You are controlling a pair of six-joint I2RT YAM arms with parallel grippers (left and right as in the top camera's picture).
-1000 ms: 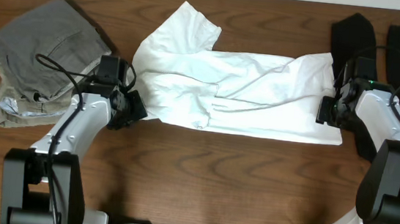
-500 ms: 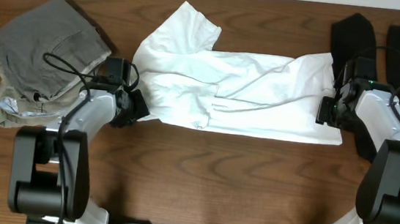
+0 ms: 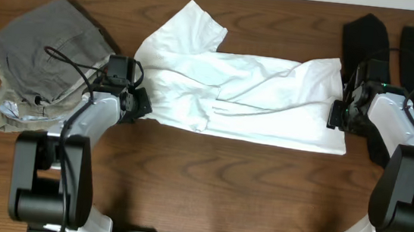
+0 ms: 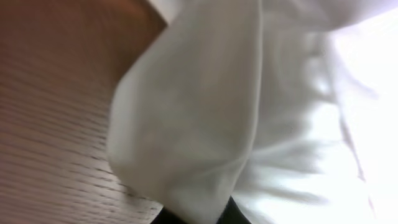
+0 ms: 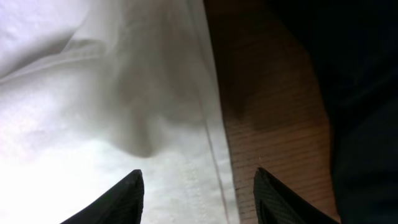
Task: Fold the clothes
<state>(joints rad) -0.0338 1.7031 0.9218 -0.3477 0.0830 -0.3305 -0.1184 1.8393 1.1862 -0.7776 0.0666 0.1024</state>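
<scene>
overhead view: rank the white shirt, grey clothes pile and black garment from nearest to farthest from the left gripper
1. white shirt: its left edge is right at the left gripper, mid-table.
2. grey clothes pile: close by on the gripper's outer side, at the table's far left corner.
3. black garment: farthest, across the whole shirt, at the far right corner.

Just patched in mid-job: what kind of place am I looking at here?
Probably a robot laundry-folding test bench: a wooden table with a white T-shirt spread out, a gray garment pile at its left and black clothes at its right.
</scene>
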